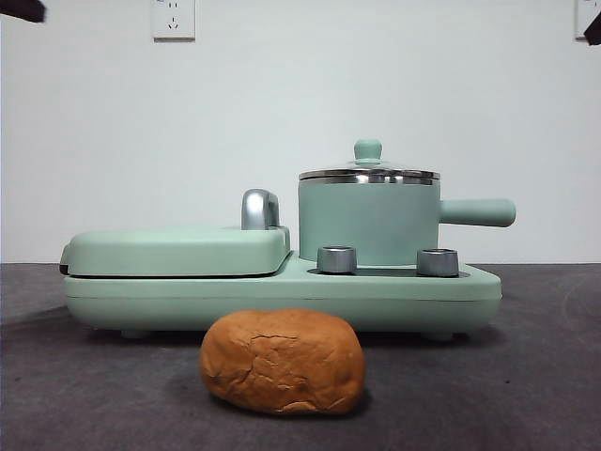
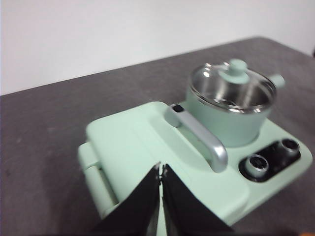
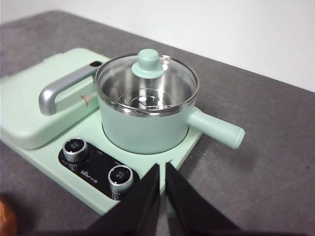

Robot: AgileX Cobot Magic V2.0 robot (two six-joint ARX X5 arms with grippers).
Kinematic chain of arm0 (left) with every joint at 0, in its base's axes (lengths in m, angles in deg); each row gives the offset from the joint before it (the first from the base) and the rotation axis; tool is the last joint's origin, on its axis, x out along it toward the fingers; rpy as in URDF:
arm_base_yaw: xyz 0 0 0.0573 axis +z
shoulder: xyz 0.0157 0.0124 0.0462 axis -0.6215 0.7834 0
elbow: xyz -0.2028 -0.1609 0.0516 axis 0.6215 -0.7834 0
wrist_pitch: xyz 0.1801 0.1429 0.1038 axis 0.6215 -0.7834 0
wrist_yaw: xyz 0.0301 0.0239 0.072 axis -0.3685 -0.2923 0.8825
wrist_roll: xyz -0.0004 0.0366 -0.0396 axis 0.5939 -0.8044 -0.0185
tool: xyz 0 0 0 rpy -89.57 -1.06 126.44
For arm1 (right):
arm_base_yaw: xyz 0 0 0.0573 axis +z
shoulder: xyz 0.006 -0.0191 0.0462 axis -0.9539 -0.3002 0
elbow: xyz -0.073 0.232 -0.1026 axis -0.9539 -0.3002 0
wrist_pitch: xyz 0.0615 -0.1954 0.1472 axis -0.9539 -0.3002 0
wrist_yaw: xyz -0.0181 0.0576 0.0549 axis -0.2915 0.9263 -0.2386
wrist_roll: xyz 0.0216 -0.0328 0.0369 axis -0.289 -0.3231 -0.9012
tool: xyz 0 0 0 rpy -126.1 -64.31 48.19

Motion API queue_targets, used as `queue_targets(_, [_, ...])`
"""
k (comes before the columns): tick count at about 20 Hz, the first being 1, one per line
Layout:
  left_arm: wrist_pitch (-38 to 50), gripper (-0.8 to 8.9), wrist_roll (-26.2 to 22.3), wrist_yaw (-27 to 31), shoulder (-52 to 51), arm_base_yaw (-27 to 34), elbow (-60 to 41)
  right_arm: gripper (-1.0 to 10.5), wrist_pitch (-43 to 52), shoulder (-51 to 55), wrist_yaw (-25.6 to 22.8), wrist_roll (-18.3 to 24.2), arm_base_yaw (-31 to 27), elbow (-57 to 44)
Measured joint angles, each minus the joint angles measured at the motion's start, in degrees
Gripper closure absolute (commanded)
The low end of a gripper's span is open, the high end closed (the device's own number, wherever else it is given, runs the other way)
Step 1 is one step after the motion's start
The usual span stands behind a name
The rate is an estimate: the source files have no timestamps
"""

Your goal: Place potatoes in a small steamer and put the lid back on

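The potato (image 1: 282,362), an orange-brown cracked lump, lies on the dark table in front of the appliance; a sliver of it (image 3: 6,219) shows in the right wrist view. The small steamer (image 1: 368,224) (image 2: 229,118) (image 3: 142,129) stands on the appliance's right side, its handle pointing right. The glass lid (image 1: 368,175) (image 2: 231,87) (image 3: 147,83) with its mint knob rests on the pot. My left gripper (image 2: 161,169) hovers shut and holding nothing high up, to the front left of the flat grill cover. My right gripper (image 3: 162,168) hangs shut and holding nothing high up, to the right of the appliance.
The mint-green appliance base (image 1: 282,296) carries a flat hinged grill cover (image 1: 178,249) with a steel handle (image 1: 259,209) and two steel dials (image 1: 336,259). Both arms show only as black tips at the top corners. A wall socket (image 1: 173,19) is behind.
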Motion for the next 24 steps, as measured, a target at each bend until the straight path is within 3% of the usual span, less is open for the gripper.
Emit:
queue_targets(7, [-0.07,8.08,-8.66,0.37,4.26,-4.85,1.22,9.3,-0.83,-2.86,-1.75,6.03,2.23,0.42])
queue_targets(14, [-1.25,8.07,-17.55,7.52,5.84,-9.73,1.22,9.3,-2.91,-3.45,-4.15,10.34,4.46,0.42])
queue_targets(16, [-0.85,7.65,-19.45,8.0,5.84,-10.54,1.22,8.7,-2.93,-3.45,-4.5,11.02,4.79,0.42])
queue_targets(19, [0.68,6.08,-20.22,8.04,5.84,-11.43,1.22,7.3,-2.93,-3.45,-4.5,11.3,4.79,0.42])
queue_targets(21, [1.38,5.49,-20.0,8.04,5.84,-11.76,1.22,7.2,-2.93,-3.45,-4.52,11.3,4.79,0.42])
queue_targets(24, [3.1,5.37,-18.56,8.07,5.84,-12.2,1.22,7.2,-2.93,-3.45,-4.52,11.28,4.76,0.42])
